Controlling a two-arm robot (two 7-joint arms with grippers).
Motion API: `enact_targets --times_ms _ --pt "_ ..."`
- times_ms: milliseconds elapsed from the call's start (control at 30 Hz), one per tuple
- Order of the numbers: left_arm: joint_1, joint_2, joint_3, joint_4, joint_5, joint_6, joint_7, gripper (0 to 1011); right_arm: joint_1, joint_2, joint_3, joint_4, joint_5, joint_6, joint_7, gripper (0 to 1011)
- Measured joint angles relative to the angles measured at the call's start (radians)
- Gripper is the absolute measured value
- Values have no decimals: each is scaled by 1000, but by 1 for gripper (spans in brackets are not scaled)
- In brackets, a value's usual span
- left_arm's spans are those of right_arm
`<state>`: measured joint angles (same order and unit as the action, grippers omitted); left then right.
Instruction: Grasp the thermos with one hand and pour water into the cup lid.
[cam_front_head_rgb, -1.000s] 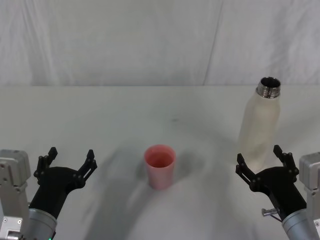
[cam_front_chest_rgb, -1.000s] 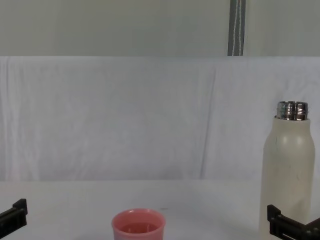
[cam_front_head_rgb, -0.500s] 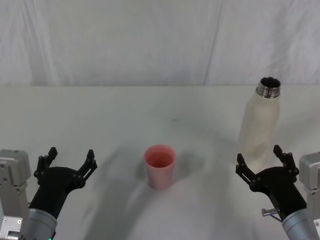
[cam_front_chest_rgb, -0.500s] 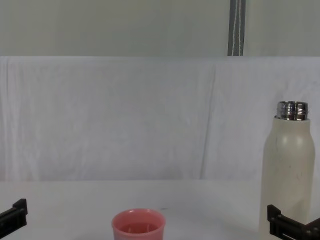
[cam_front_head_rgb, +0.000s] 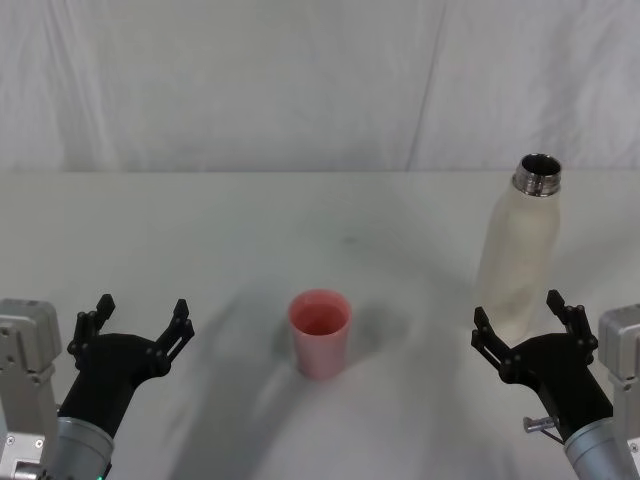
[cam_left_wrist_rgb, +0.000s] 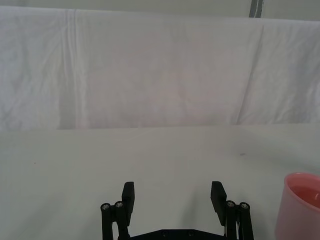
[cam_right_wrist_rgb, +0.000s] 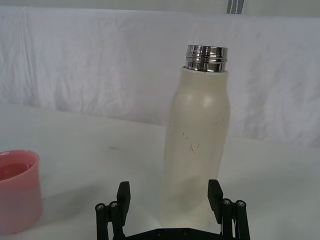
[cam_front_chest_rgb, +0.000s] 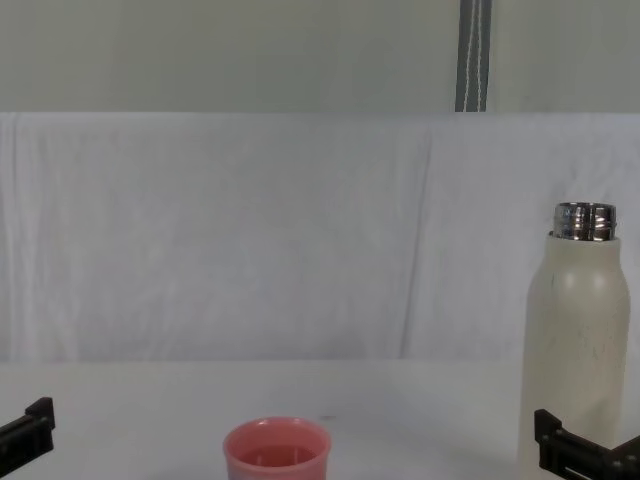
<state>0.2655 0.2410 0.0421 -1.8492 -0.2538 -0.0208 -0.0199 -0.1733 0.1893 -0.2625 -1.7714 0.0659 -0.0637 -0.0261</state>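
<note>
The right tool (cam_front_head_rgb: 520, 325), fingers spread wide and holding nothing, hovers low over the white surface (cam_front_head_rgb: 200, 230) at the robot's right, with the thermos (cam_front_head_rgb: 516, 250) standing straight ahead of it. In the right wrist view the bottle's base sits between and just beyond the two open fingertips (cam_right_wrist_rgb: 124, 192), not yet touched by either. The thermos is upright, its long axis vertical, steel neck uncapped and pointing up, so a plain forward reach should bring the fingers to either side of the lower body. The bottle looks wide against the finger gap, and the fit may be close.

The cup lid (cam_front_head_rgb: 320, 332) stands upright near the middle of the surface, well apart from the thermos and to the left of it, between the two arms. It appears to hold some liquid already.

The left tool (cam_front_head_rgb: 135, 325) waits at the robot's left, also spread and empty, with the cup lid off to its right side and the thermos well beyond that. The right arm is clearly the nearer one for the grasp.
</note>
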Motion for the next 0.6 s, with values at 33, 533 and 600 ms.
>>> enact_targets --times_ms 33,533,600 --pt "0 0 0 0 0 0 0 1001 0 0 0 0 0 0 0 1000" --pt "0 0 0 0 0 0 0 1001 0 0 0 0 0 0 0 1000" --pt "0 0 0 0 0 0 0 1001 0 0 0 0 0 0 0 1000"
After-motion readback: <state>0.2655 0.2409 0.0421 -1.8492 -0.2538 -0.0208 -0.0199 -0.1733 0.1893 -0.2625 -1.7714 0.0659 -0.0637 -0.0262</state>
